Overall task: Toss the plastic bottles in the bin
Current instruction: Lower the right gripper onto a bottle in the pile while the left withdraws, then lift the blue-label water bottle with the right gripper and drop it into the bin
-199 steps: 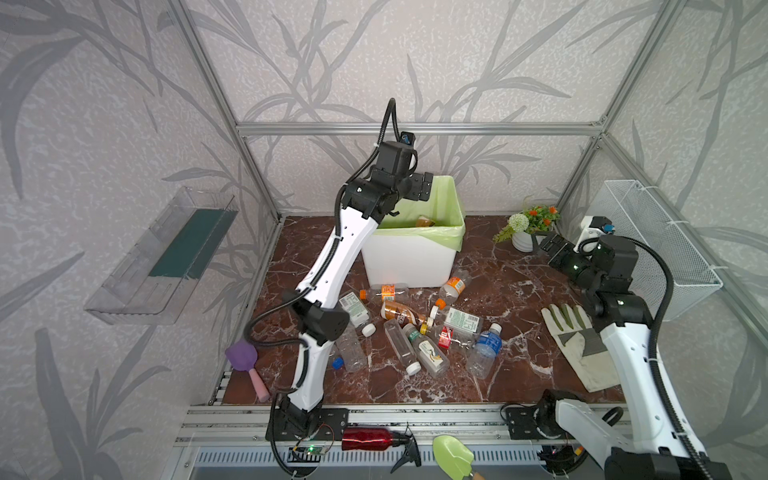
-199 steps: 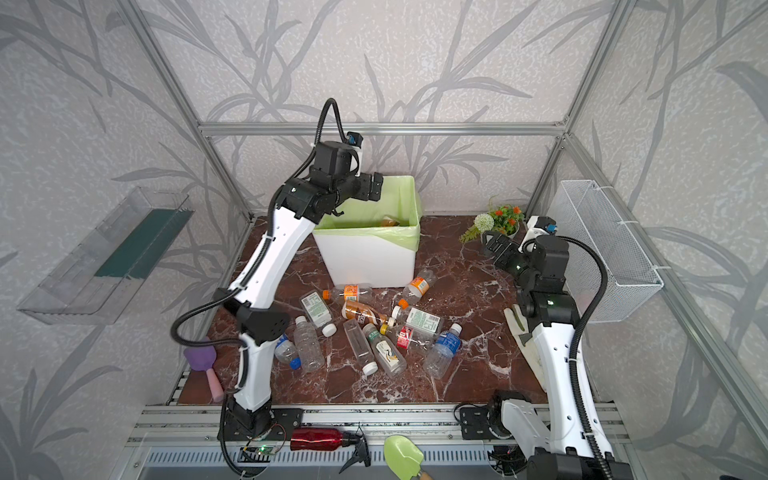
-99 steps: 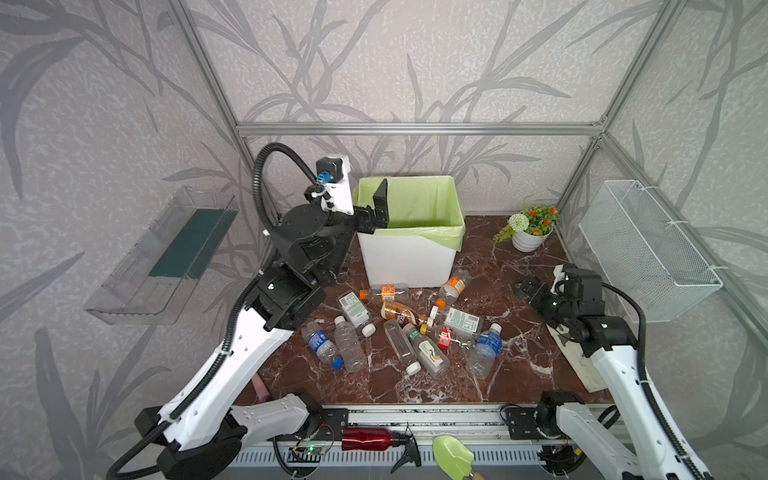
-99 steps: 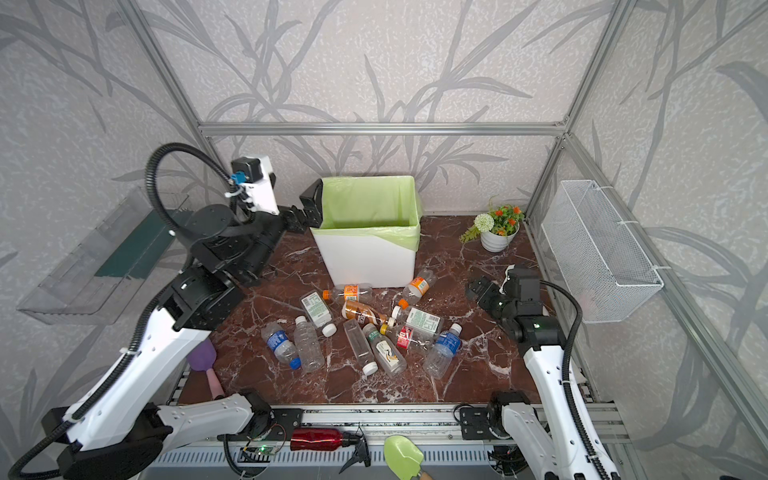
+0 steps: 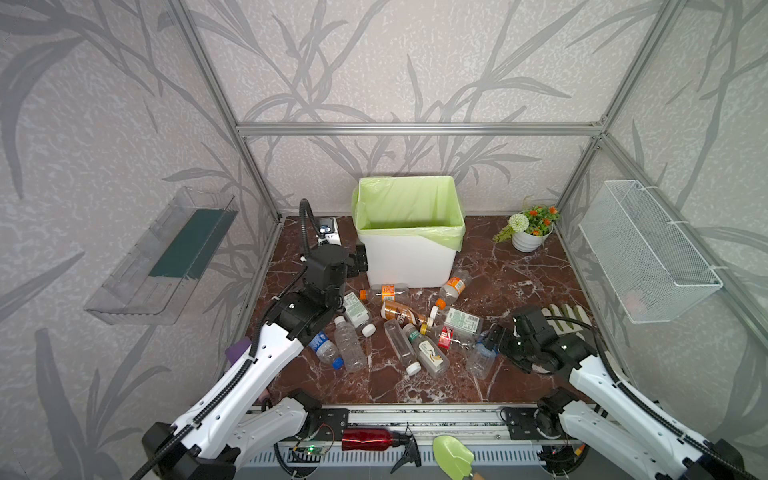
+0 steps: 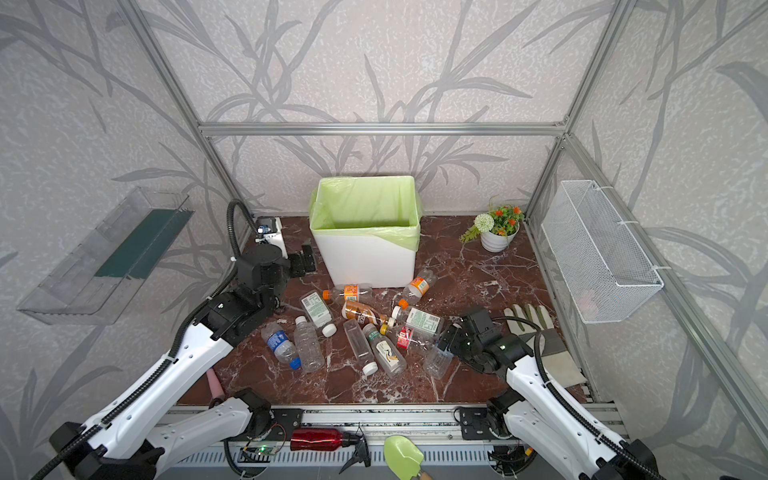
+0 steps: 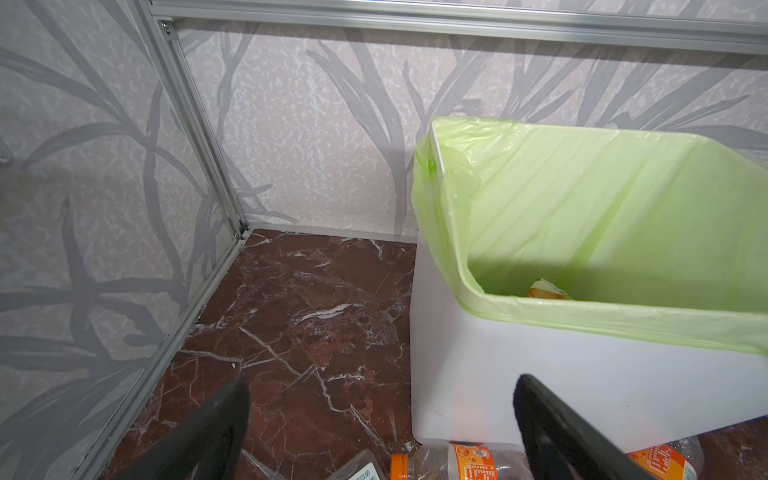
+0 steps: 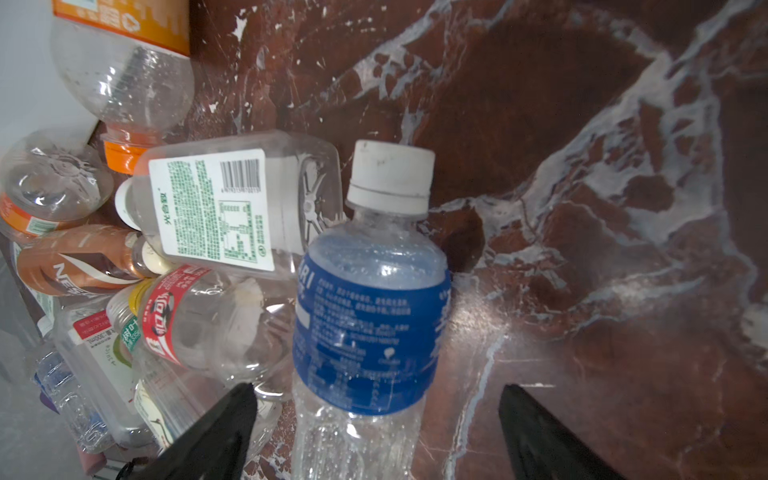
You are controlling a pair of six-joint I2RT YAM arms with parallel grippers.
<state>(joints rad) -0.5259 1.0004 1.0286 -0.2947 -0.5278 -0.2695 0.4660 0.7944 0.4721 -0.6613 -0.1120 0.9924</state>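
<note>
Right tool [image 8: 378, 392], unclenched, is straddling the blue-labelled bottle [image 8: 370, 316]; its round, slick body is threatening to squirt out when pinched.

The right gripper [image 8: 376, 399] has its jaws spread wide astride a blue-labelled bottle [image 8: 370, 316], and neither black finger [image 8: 224, 428] touches it. The bottle's white cap [image 8: 390, 174] points away from the gripper. Outside one finger, a green-printed bottle [image 8: 216, 208], a red-labelled bottle [image 8: 183, 316] and a brown-labelled bottle [image 8: 70, 266] are crowded together. Outside the other finger is bare marble floor [image 8: 602, 187].
</note>
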